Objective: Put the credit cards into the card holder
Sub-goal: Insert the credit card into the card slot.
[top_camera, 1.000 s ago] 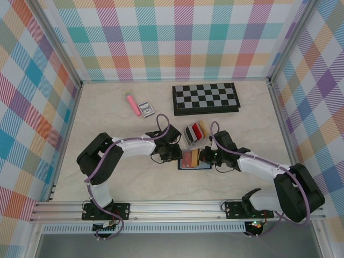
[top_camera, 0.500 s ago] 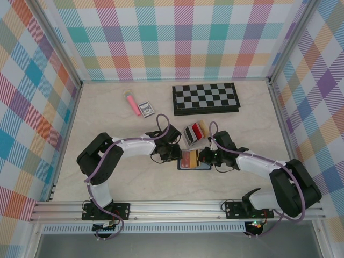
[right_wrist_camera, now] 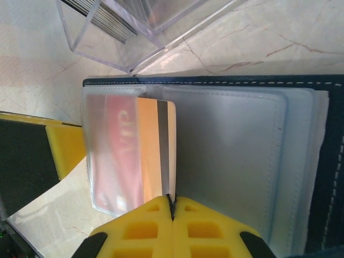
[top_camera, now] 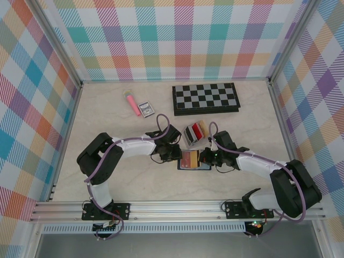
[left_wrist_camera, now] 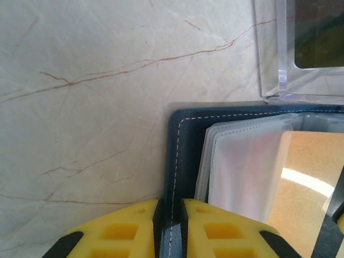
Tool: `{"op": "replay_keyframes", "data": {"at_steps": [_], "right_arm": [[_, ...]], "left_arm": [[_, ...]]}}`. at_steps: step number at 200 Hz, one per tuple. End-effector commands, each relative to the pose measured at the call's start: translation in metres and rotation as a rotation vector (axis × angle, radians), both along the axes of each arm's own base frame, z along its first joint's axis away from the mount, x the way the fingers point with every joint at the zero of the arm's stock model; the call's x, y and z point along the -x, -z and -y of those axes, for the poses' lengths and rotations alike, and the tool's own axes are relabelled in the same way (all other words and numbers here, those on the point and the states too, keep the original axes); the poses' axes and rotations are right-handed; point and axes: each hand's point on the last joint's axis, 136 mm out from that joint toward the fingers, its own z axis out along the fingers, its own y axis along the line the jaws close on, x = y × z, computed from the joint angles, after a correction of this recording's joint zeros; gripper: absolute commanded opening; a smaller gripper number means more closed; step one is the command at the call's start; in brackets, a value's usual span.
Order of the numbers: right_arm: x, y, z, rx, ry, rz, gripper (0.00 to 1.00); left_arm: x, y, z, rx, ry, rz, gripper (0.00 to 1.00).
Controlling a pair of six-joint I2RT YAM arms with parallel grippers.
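The navy card holder (top_camera: 200, 166) lies open at the table's middle, clear inner sleeves up. My left gripper (top_camera: 177, 156) is shut on its stitched left edge (left_wrist_camera: 176, 145); the yellow pads (left_wrist_camera: 129, 231) clamp the navy leather. My right gripper (right_wrist_camera: 172, 207) is shut on a yellow-orange card (right_wrist_camera: 153, 145) with a dark stripe, held edge-on over the sleeves. Its far side meets the frosted sleeve that holds a red card (right_wrist_camera: 110, 145). More cards, red, white and dark, stand in the clear card stand (top_camera: 194, 132) just behind the holder.
A chessboard (top_camera: 205, 98) lies at the back, with a pink tube (top_camera: 131, 104) and a small printed box (top_camera: 145, 109) to its left. The clear stand's wall (right_wrist_camera: 107, 37) is close behind the holder. Checkered walls enclose the table.
The right gripper has stayed in place over the holder with the yellow-orange card. The left arm has held still.
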Motion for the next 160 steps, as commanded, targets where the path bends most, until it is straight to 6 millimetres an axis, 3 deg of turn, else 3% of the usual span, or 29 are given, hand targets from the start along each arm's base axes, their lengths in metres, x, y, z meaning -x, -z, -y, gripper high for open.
{"op": "replay_keyframes", "data": {"at_steps": [1,101,160], "right_arm": [[-0.001,0.005,0.013,0.085,-0.008,0.004,0.03],[-0.002,0.014,0.01,0.099,-0.055,-0.01,0.02],[0.004,0.003,-0.002,-0.018,-0.021,-0.021,0.02]], "left_arm": [[0.015,0.025,-0.013,-0.078,0.0,-0.065,0.18],[0.015,0.027,-0.012,-0.08,-0.001,-0.074,0.18],[0.014,0.027,-0.01,-0.074,-0.002,-0.074,0.18]]}}
